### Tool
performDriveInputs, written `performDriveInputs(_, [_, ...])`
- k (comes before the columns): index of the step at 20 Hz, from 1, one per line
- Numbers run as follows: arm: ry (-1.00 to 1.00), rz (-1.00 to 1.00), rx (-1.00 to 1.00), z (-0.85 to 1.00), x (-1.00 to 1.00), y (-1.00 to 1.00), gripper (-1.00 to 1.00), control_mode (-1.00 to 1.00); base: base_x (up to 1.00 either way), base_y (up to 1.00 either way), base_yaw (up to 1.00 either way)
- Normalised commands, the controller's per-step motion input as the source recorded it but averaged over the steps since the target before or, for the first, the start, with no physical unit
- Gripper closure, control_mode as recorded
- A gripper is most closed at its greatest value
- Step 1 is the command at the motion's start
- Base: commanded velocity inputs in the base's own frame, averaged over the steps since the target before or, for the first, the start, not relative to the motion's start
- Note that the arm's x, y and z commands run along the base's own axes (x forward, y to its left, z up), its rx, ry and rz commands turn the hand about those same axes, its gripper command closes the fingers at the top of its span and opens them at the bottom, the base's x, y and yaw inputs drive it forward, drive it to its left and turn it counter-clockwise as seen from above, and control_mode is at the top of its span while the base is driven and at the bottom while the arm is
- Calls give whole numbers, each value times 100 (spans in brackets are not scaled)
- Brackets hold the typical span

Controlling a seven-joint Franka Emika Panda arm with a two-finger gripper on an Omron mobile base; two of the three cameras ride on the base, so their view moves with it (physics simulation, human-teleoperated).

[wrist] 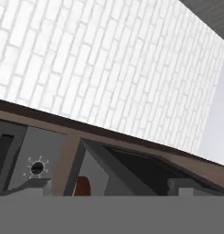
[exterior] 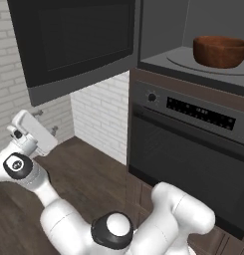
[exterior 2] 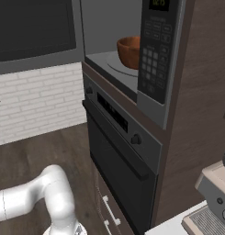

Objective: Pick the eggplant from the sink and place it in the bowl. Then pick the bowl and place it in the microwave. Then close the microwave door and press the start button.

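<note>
The reddish-brown wooden bowl (exterior: 220,51) (exterior 2: 129,51) stands on the round glass turntable (exterior: 181,62) inside the open microwave (exterior: 163,30). What lies in the bowl is hidden by its wall, so no eggplant can be seen. The microwave door (exterior: 76,40) (exterior 2: 31,32) swings wide open to the left. My gripper (exterior: 43,124) hangs low at the far left, under the open door and close to the brick wall, well away from the bowl. In the hand view my gripper (wrist: 109,186) has its fingertips far apart with nothing between them. A sliver of the bowl (wrist: 82,186) shows there. The keypad (exterior 2: 155,50) sits right of the cavity.
A black oven (exterior: 193,144) (exterior 2: 118,147) with a knob and handle is built in right under the microwave. A white brick wall (exterior: 101,114) runs behind a dark wooden floor (exterior: 83,169). A coffee machine (exterior 2: 210,206) stands at the lower right.
</note>
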Motion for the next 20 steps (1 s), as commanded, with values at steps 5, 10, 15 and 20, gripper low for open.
performDriveInputs(5, [0, -23, -5, 4, 19, 0, -100, -100, 0, 0, 0])
performDriveInputs(10, [0, -31, -5, 0, 49, 14, -100, -100, 0, 0, 0])
performDriveInputs(15, [-10, -43, -3, 10, 38, 28, -100, -100, 0, 0, 0])
performDriveInputs(20, [-19, -39, -7, 26, 8, 34, -100, -100, 0, 0, 0])
